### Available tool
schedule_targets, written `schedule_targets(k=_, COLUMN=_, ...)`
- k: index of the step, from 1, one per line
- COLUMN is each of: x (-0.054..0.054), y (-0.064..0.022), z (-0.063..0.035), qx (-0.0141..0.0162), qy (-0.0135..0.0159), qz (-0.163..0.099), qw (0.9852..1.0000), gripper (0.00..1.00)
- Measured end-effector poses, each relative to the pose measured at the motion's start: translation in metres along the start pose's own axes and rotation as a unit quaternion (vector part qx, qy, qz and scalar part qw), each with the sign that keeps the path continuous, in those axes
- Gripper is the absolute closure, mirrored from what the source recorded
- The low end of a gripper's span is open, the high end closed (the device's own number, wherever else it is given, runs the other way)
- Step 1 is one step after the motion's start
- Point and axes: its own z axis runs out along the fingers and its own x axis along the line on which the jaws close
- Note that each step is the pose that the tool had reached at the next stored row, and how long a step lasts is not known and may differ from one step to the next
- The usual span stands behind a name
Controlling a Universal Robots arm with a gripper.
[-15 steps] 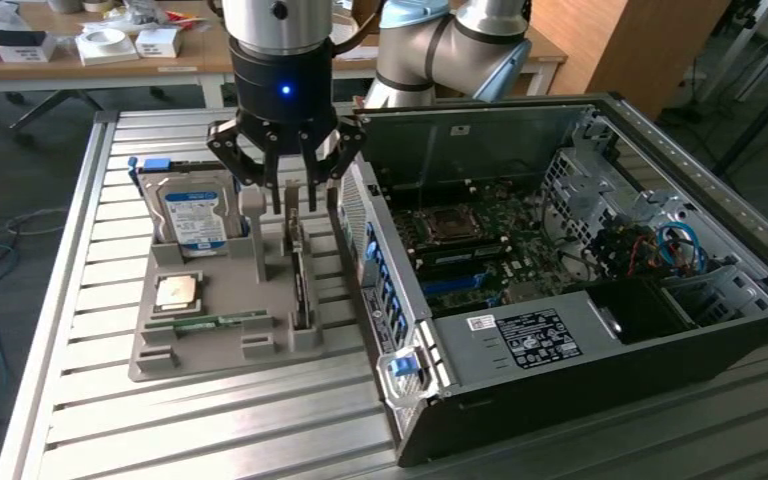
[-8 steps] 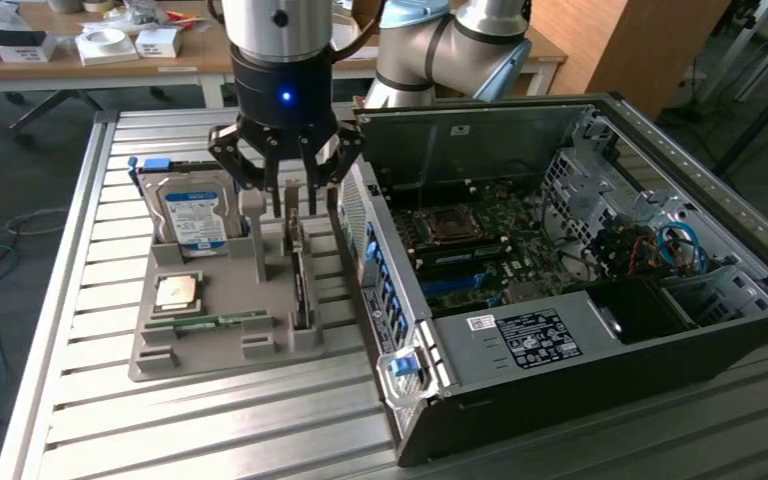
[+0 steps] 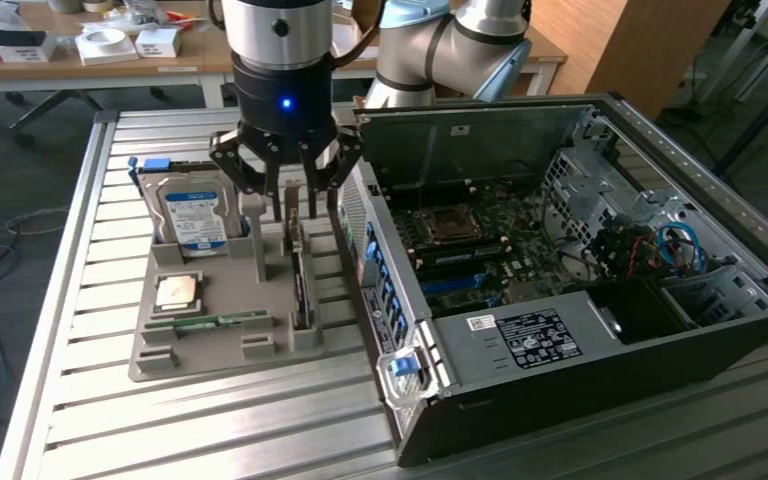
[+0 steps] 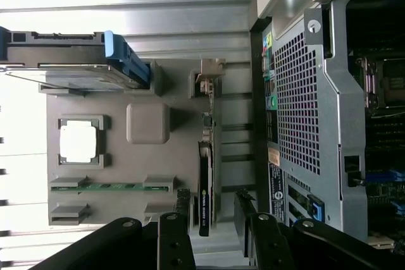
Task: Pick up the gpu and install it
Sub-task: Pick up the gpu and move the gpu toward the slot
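On the ribbed metal worktop (image 3: 104, 420), two big things side by side: a grey tray (image 3: 231, 290) at the exterior view's left and an open computer case (image 3: 558, 340) at the exterior view's right. Inside the case, a green board (image 3: 498, 235) and a blue cable (image 3: 679, 245).

In the tray, along the edge just beside the case, the gpu (image 3: 299, 285): a thin dark card, standing up on its long edge in a slot. Not yet in the case.

Right over that card, the gripper (image 3: 295, 212), pointing straight down from the silver and black arm (image 3: 281, 40), with a small blue light (image 3: 285, 102) glowing on it. Fingers (image 4: 182, 222) part open, one on each side of the card, not squeezing it. Holding nothing.

Also in the tray: a silver hard drive (image 3: 197, 215) with a blue label, standing up at the far left corner; a square chip (image 3: 177, 292) lying flat, nearer; and a slim green memory stick (image 3: 211, 322) standing on its long edge, nearer again.

Far behind, a wooden table (image 3: 204, 62) with small white boxes (image 3: 107, 45) on it.
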Motion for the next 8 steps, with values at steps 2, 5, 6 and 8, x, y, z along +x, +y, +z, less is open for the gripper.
schedule_targets(k=2, x=0.0000, y=-0.0001, z=0.0015, qx=0.0000, qy=0.0000, qz=0.000, qw=1.0000, gripper=0.58)
schedule_targets(k=5, x=0.0001, y=-0.0002, z=0.0037, qx=0.0000, qy=0.0000, qz=0.000, qw=1.0000, gripper=0.58)
schedule_targets(k=6, x=0.0001, y=-0.0002, z=0.0045, qx=0.0000, qy=0.0000, qz=0.000, qw=1.0000, gripper=0.58)
schedule_targets(k=8, x=0.0001, y=-0.0003, z=0.0061, qx=0.0000, qy=0.0000, qz=0.000, qw=1.0000, gripper=0.58)
